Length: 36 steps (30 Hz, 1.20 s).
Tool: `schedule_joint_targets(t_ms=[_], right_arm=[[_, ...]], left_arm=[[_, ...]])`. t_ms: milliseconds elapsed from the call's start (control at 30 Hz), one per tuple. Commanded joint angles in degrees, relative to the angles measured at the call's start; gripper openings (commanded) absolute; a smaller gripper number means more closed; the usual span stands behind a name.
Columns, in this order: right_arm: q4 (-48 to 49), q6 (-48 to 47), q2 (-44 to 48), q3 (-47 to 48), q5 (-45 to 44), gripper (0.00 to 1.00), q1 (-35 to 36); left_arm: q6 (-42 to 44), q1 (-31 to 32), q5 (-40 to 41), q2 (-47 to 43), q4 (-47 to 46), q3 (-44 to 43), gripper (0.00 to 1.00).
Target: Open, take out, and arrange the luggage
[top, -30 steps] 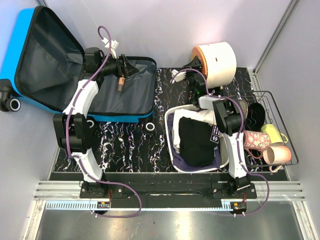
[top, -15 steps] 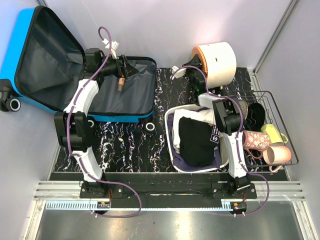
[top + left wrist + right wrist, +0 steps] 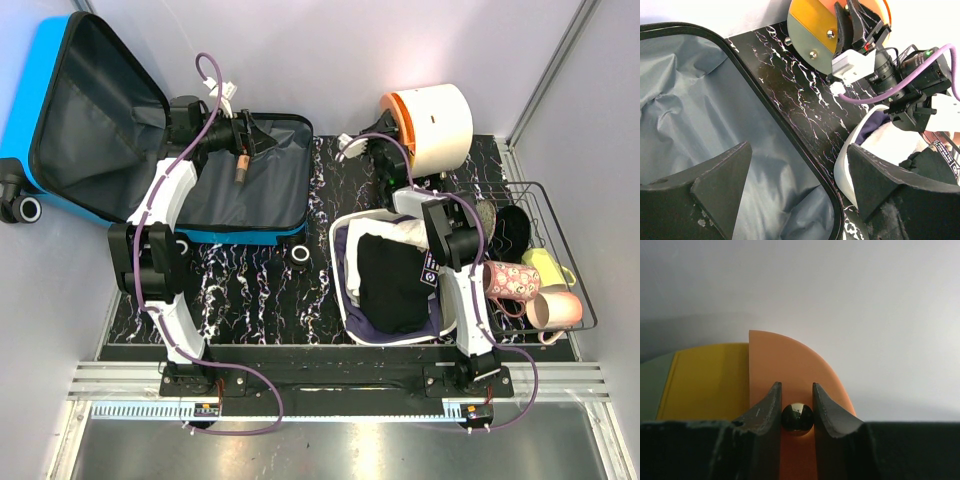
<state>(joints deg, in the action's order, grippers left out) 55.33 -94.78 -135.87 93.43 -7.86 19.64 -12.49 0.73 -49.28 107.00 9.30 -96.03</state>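
On my overhead feed the luggage (image 3: 245, 190) sits at about 10 o'clock on the black marbled table (image 3: 250, 290). It is opened flat, with the blue lid (image 3: 90, 110) tipped up against the left wall and the grey-lined lower half lying on the tabletop. My left arm climbs from its base to a bent elbow near the suitcase's near edge. From there it runs toward 12 o'clock, and the wrist turns toward 3 o'clock, so the left gripper (image 3: 262, 140) hangs over the far right corner of the lower half. Its wrist camera shows the jaws spread wide with nothing between them, only grey lining and the black rim below the left gripper (image 3: 799, 147). My right arm folds up over the far edge of the white basin (image 3: 340, 285) at 5 o'clock, which holds dark and white clothes. Its forearm points toward 11 o'clock, and it meets the face of the white drum (image 3: 440, 125) lying on its side at 1 o'clock. There the right gripper (image 3: 385, 125) is pinched nearly closed. The right wrist view shows its fingers (image 3: 767, 407) on either side of a small shiny knob (image 3: 797, 417) on the drum's orange panel (image 3: 790, 357), touching it. A wire basket (image 3: 560, 215) holding mugs stands at 3 o'clock.
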Motion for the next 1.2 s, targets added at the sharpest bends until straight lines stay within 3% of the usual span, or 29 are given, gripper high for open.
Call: schedule_joint_targets(t_ms=[0,333,400,467,667,800,867,900,1033,1167], right_arm=[[2.9,0.1,-0.7,1.1,1.9,0.12,3.0],[3.1,1.2,-0.8,1.2,1.1,0.15,6.3],[2.8,1.4,-1.1,1.4,0.3,0.27,6.4],[2.4,1.8,-0.7,1.2,-0.3,0.44,6.3],[2.1,3.8,2.5,-3.1,0.7,0.70,6.5],[0.0,7.1,6.0,-9.0,3.8,0.89,6.9],[-2.8,9.4,8.3,-10.7,5.5,0.93,7.5],[-3.7,11.7,9.4,-12.3,6.4,0.94,7.7],[-10.0,20.8,16.3,-14.5,12.2,0.98,8.7],[-26.1,33.7,22.4,-12.3,17.1,0.99,8.7]], left_arm=[[-1.1,-0.4,-0.8,-1.0,-4.4,-1.8,0.81],[-1.3,-0.4,1.0,-1.7,-4.6,0.0,0.81],[-1.0,-0.4,1.8,-1.5,-4.0,-0.5,0.81],[0.4,-0.4,4.1,-1.0,-1.8,-1.2,0.82],[4.0,-0.6,15.0,2.6,8.1,-7.8,0.84],[6.4,-0.7,21.6,8.6,16.6,-18.5,0.87],[7.4,-0.6,24.1,12.1,19.7,-21.3,0.88],[7.9,-0.6,24.6,13.3,20.6,-23.5,0.99],[9.3,-0.6,26.8,18.1,23.4,-26.5,0.99],[10.9,-0.6,30.4,22.3,23.5,-27.2,0.99]])
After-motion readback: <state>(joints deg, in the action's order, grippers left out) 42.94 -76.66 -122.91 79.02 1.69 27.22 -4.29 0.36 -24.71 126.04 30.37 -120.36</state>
